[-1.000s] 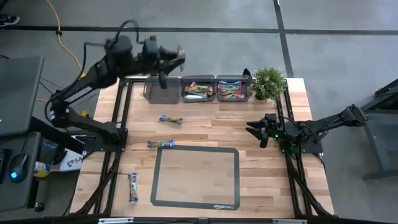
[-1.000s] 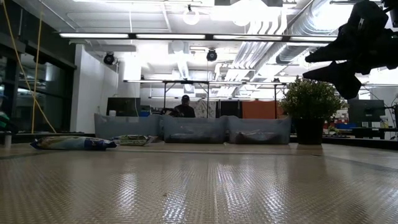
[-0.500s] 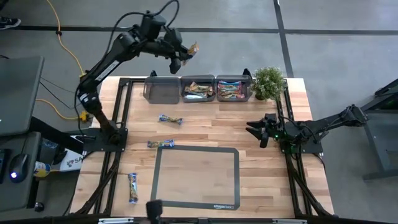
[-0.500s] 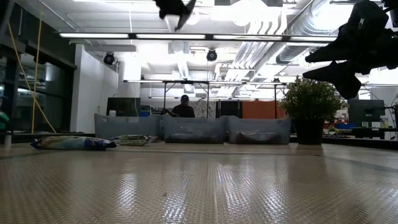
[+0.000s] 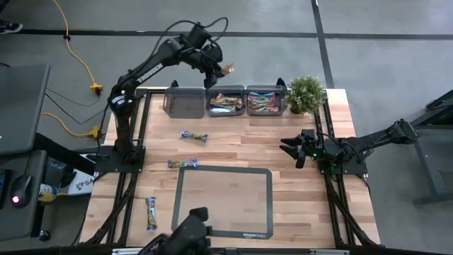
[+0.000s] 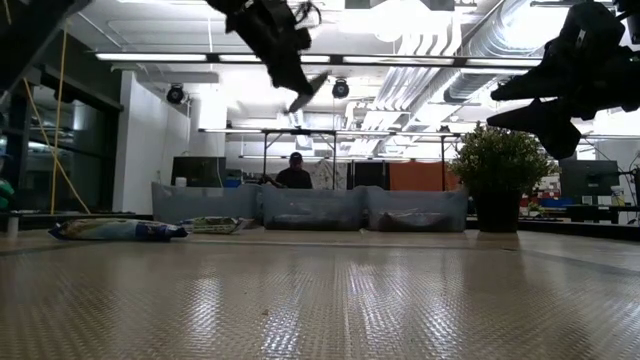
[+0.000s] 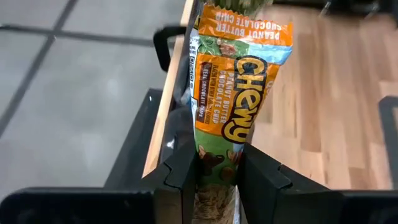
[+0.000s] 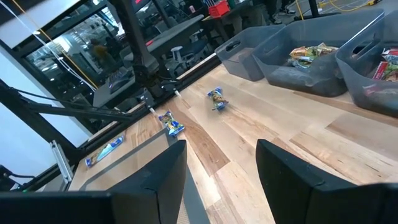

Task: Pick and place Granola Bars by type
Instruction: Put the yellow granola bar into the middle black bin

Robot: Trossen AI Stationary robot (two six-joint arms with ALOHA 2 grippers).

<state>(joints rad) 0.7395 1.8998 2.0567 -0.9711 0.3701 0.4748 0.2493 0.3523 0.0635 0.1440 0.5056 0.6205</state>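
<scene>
Left gripper (image 5: 215, 69): raised above the far edge of the table, over the back of the bins; clenched on a bar, whose lower end is pinched between the two dark fingers (image 7: 180, 180).
Held bar (image 7: 239, 93): an orange-and-green Chewy peanut butter chocolate chip granola bar, seen standing out beyond the fingers in the left wrist view and slanting down from the gripper in the low view (image 6: 303, 95).
Bins: three grey bins are set in a row along the far edge. The left bin (image 5: 182, 102) shows no bars; the middle bin (image 5: 226, 101) holds brown-gold and green wrappers; the right bin (image 5: 265, 101) holds red and blue ones.
Potted plant (image 5: 305, 93): placed just beside the right bin.
Loose bars: one blue-wrapped bar (image 5: 194, 136) lies in front of the bins, another (image 5: 182, 163) just beside the dark mat's (image 5: 222, 200) far left corner, a third (image 5: 150, 213) near the front left edge.
Right gripper (image 5: 291, 150): held at the right side of the table, fingers apart, nothing between them.
</scene>
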